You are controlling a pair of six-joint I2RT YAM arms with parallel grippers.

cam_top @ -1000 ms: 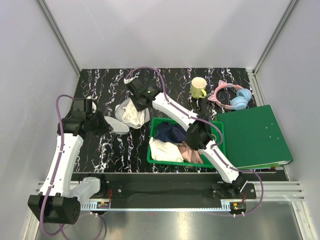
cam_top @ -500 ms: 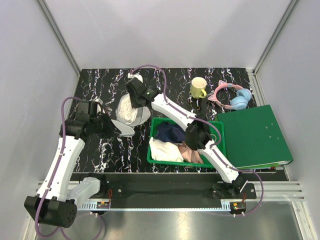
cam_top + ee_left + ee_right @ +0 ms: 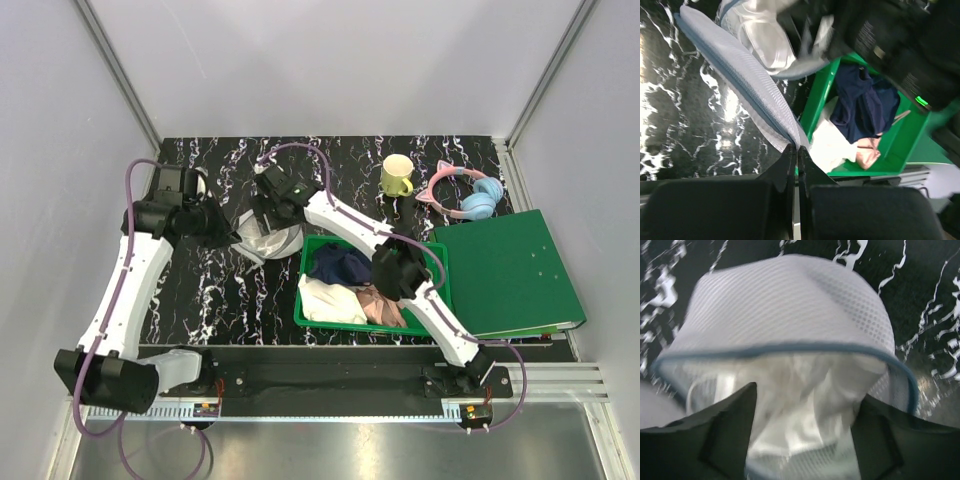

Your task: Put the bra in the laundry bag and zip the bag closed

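From what we can see, our left gripper (image 3: 795,150) has its fingers pressed together, pinching the rim of the laundry bag (image 3: 747,82), and the mesh flap runs up and away from the tips. On our right gripper (image 3: 807,392) the fingers are spread wide. The bra (image 3: 790,420) sits bunched right between them inside the open bag, whose domed mesh half arches just past the tips.

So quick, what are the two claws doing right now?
Left claw: shut on the laundry bag rim.
Right claw: open, over the bra in the bag.
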